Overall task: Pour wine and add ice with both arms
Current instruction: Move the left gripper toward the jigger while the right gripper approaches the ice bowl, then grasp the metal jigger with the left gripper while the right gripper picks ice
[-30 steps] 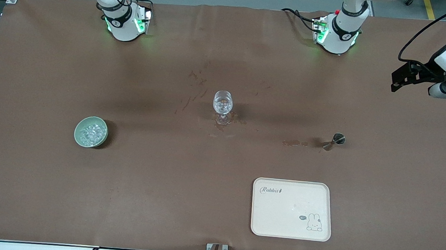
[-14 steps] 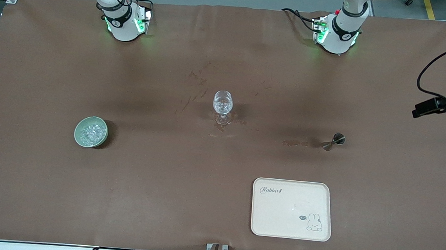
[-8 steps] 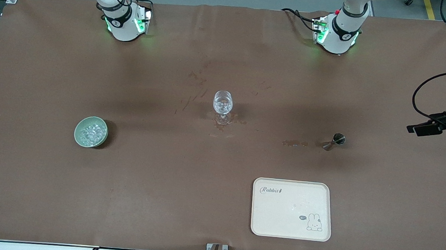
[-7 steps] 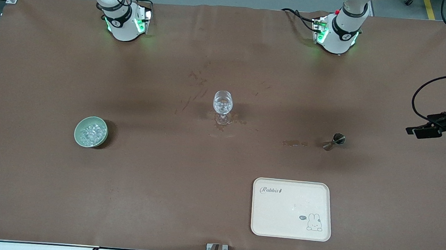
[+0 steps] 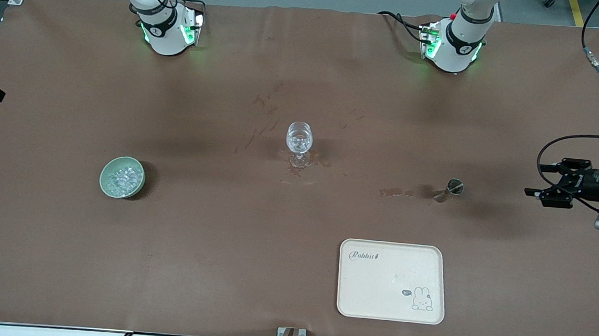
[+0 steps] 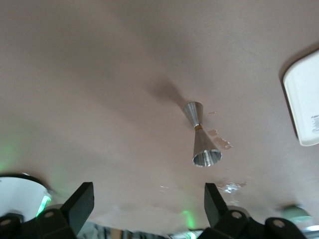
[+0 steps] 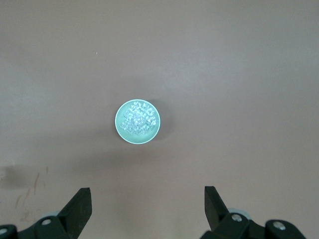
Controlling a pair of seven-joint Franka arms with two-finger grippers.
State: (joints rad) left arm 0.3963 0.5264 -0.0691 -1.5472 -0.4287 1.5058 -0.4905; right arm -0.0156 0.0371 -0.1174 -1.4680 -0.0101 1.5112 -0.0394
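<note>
A clear stemmed glass (image 5: pixel 300 140) stands at the table's middle. A pale green bowl (image 5: pixel 122 176) holding the ice (image 5: pixel 121 177) sits toward the right arm's end; it also shows in the right wrist view (image 7: pixel 137 122). A small metal jigger (image 5: pixel 451 189) stands toward the left arm's end and shows in the left wrist view (image 6: pixel 201 137). My left gripper (image 5: pixel 535 180) is open and empty, well above the table off to the side of the jigger and turned toward it, with a gap between them. My right gripper (image 7: pixel 147 206) is open and empty, high over the table near the bowl.
A cream tray (image 5: pixel 390 301) with a rabbit print lies nearer the front camera than the jigger; its corner shows in the left wrist view (image 6: pixel 303 107). Dark wet stains (image 5: pixel 395 192) mark the brown cover beside the jigger and around the glass foot.
My left gripper has swung down along the table's end from near the bases to level with the jigger, now pointing at it. Glass, bowl, jigger and tray have not moved.
</note>
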